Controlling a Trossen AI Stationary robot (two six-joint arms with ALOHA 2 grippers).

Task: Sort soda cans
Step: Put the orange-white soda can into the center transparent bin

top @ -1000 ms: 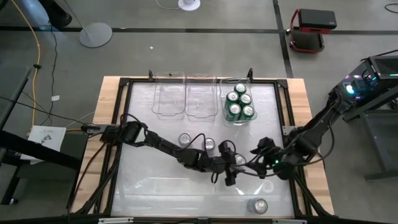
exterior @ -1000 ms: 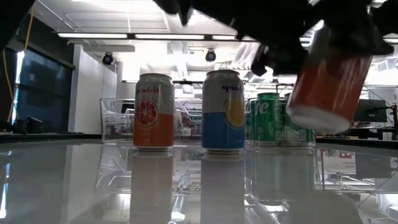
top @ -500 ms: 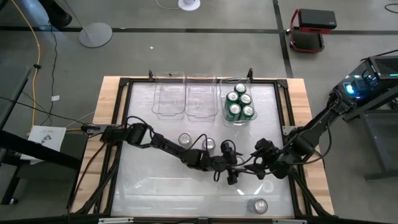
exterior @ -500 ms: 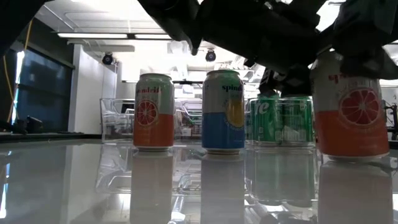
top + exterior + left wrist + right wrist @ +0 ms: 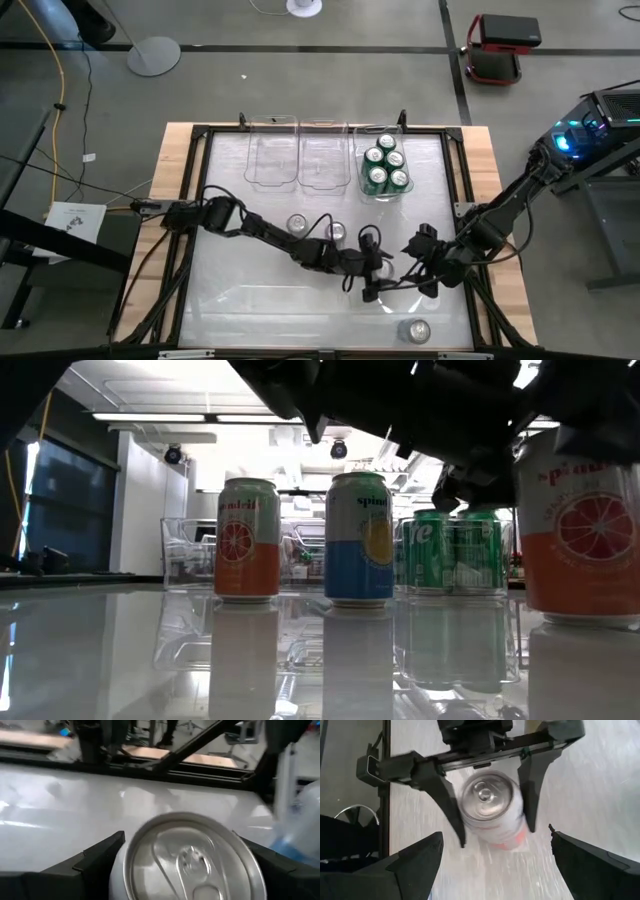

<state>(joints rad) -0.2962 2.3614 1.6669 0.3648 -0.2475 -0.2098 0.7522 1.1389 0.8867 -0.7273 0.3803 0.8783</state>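
An orange-and-white soda can (image 5: 492, 807) stands upright on its base on the table, right of the middle. It fills the right of the low view (image 5: 580, 530). My left gripper (image 5: 380, 268) reaches level from the table's left, one finger on each side of this can. My right gripper (image 5: 428, 274) hangs open just to its right, above it and pointing down, holding nothing. Two more soda cans, one orange (image 5: 247, 540) and one blue and yellow (image 5: 360, 540), stand left of it. Several green cans (image 5: 385, 165) stand in the right bin. My left gripper has its two fingers (image 5: 452, 815) beside the can's side wall (image 5: 470, 827), below the silver top (image 5: 192, 855). They come level from the table's left. The can stands upright on the table. Whether the fingers touch the wall I cannot tell.
Two clear bins (image 5: 270, 160) (image 5: 322, 160) stand at the far edge, left of the bin with the green cans. Another can (image 5: 414, 330) stands near the front right. A black frame (image 5: 200, 135) runs around the glossy tabletop.
My left gripper has gone down with the orange-and-white can. The can was tilted and clear of the table and now stands upright on it. My right gripper's wrist has rolled where it hangs.
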